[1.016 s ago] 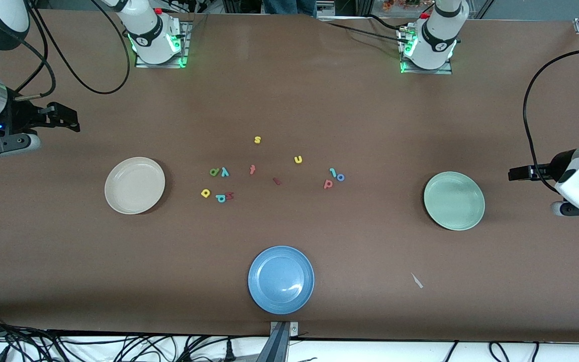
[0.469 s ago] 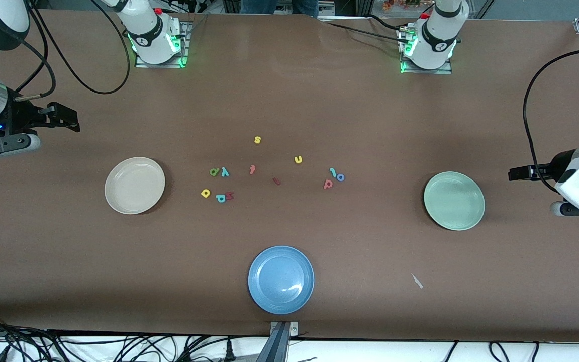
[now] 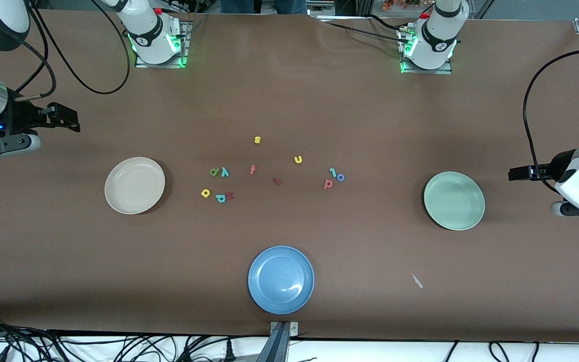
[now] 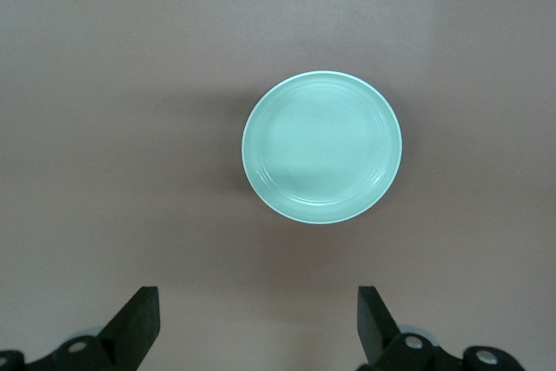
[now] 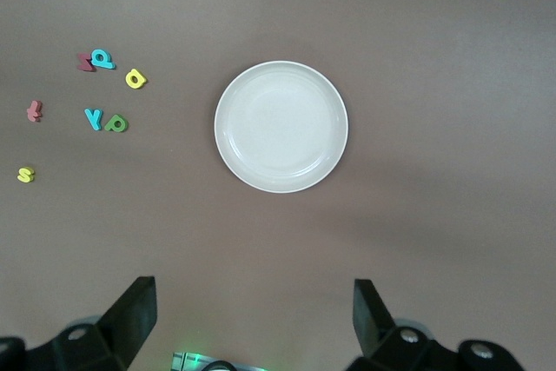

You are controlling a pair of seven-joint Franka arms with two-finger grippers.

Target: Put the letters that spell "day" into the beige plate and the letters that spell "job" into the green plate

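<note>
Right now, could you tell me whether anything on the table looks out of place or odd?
One stray thing: a small pale scrap lies on the table between the blue plate and the green plate, nearer the front camera than the green plate; what it is cannot be told. Otherwise nothing stands out.

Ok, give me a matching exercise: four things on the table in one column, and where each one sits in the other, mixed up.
Things:
1. blue plate
2. yellow "s"
3. blue ring "o"
4. yellow "d"

Places:
A. farthest letter from the front camera
B. beside the salmon-red "b"
C. the letter closest to the beige plate
D. nearest the front camera of all plates

Pairs: 1-D, 2-A, 3-B, 4-C
</note>
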